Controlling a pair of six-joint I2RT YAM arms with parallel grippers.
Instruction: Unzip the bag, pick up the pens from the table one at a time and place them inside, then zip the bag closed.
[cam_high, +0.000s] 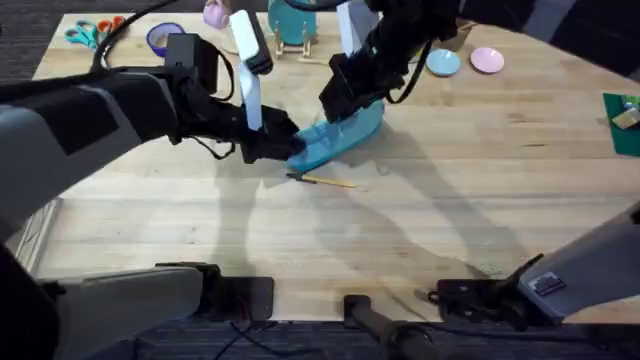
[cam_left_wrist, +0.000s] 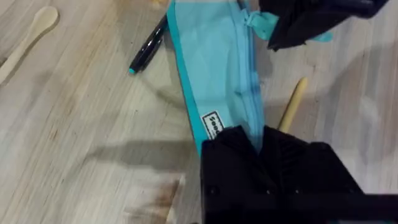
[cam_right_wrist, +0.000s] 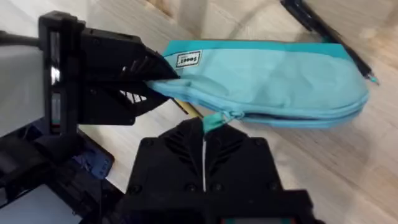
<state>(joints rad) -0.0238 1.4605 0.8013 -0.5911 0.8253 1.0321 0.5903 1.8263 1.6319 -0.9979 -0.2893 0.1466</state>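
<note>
The teal-blue bag (cam_high: 345, 138) lies slanted on the table (cam_high: 450, 220), its zipper line partly open. My left gripper (cam_high: 283, 147) is shut on the bag's near-left end, by the label (cam_left_wrist: 213, 124). My right gripper (cam_high: 345, 100) is over the bag and shut on the teal zipper pull (cam_right_wrist: 214, 119), close to that same end. The yellow pen (cam_high: 325, 181) lies just in front of the bag. In the left wrist view the black pen (cam_left_wrist: 149, 43) with a teal tip lies along the bag's far side.
A pale wooden spoon (cam_left_wrist: 28, 34) lies beyond the black pen. At the table's back are scissors (cam_high: 85, 32), a purple tape roll (cam_high: 165, 38), a teal object on a wooden stand (cam_high: 292, 25), and blue (cam_high: 443, 62) and pink (cam_high: 487, 60) dishes. A green item (cam_high: 625, 118) sits at the right edge.
</note>
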